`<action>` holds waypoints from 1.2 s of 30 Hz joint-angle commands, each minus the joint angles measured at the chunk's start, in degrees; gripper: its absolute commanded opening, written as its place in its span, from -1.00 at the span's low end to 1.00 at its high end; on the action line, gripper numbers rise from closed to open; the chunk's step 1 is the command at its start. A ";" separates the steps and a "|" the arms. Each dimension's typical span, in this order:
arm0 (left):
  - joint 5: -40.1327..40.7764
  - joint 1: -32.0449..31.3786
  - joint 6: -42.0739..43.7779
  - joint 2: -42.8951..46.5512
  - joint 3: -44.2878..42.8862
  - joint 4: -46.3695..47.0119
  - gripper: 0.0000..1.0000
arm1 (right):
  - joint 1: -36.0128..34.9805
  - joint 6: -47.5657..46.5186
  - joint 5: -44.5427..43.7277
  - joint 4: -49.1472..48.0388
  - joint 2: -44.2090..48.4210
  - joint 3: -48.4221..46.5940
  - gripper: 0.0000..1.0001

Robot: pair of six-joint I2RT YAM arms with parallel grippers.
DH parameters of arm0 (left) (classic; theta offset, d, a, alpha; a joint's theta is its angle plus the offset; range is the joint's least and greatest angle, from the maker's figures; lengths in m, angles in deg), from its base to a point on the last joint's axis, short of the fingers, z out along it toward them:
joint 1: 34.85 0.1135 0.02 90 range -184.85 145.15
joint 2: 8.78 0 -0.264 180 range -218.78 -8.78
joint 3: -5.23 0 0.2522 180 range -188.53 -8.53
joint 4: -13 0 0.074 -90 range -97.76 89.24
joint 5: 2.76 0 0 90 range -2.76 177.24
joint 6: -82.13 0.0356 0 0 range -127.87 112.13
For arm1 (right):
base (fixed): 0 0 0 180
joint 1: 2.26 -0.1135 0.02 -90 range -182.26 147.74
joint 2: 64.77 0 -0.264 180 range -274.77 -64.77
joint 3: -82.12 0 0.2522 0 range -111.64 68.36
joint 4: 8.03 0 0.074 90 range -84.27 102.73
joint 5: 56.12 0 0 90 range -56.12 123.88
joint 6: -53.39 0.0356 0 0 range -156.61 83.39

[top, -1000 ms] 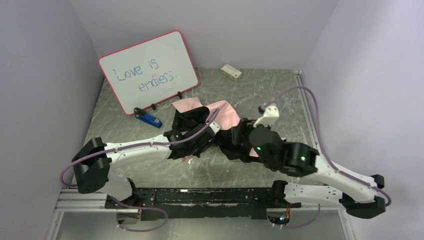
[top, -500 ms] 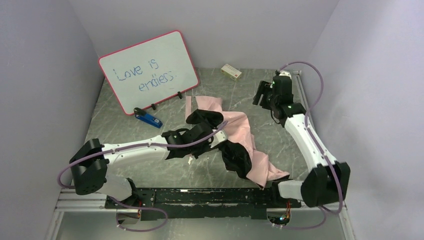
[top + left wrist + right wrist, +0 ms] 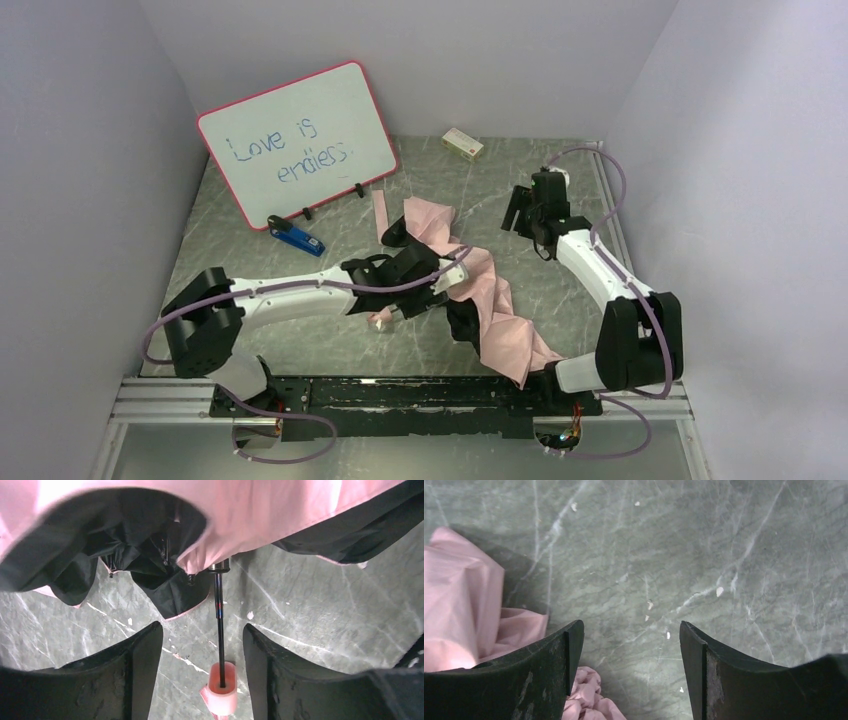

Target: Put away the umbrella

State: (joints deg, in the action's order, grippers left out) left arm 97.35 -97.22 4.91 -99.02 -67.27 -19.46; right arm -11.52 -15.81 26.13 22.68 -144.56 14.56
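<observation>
From above, the umbrella (image 3: 490, 300) lies crumpled on the desk (image 3: 250, 250), in front of the whiteboard (image 3: 295, 140) and to its right, pale pink canopy folded over black lining. The left pincer (image 3: 445, 278) hangs over its middle; the right pincer (image 3: 520, 215) stands apart, beyond it.

Left wrist: pincer spread, with the black shaft (image 3: 219, 610) and pink handle (image 3: 222, 685) between the fingers, touching neither.

Right wrist: pincer spread over desk, pink folds beside one finger.
</observation>
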 commanded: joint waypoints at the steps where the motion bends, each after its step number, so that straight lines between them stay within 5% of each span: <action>1: 3.23 1.16 -10.62 6.06 0.88 3.68 0.26 | 0.64 0.18 -3.04 -1.04 -2.10 1.15 0.46; 7: 12.03 2.69 -35.97 15.59 4.91 -5.28 -0.03 | 0.61 -0.28 -3.56 0.24 -5.39 2.46 0.36; 14: 14.16 2.69 -58.97 28.28 18.40 -12.76 -0.80 | 0.53 -1.40 -3.66 0.09 -7.34 4.76 -0.11; 23: 11.07 2.66 -64.29 24.13 25.67 -6.21 -0.91 | 0.51 -5.35 3.84 1.65 -8.58 7.42 -0.73; 36: 11.32 5.07 -57.96 8.58 20.19 3.42 -0.90 | -4.91 -5.35 10.65 5.11 -7.81 8.49 -0.87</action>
State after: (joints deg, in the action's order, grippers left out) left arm 108.85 -93.90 -56.27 -86.71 -43.86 -22.11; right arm -12.54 -21.23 33.78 25.78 -153.08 21.97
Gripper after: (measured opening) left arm 0.051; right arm 0.080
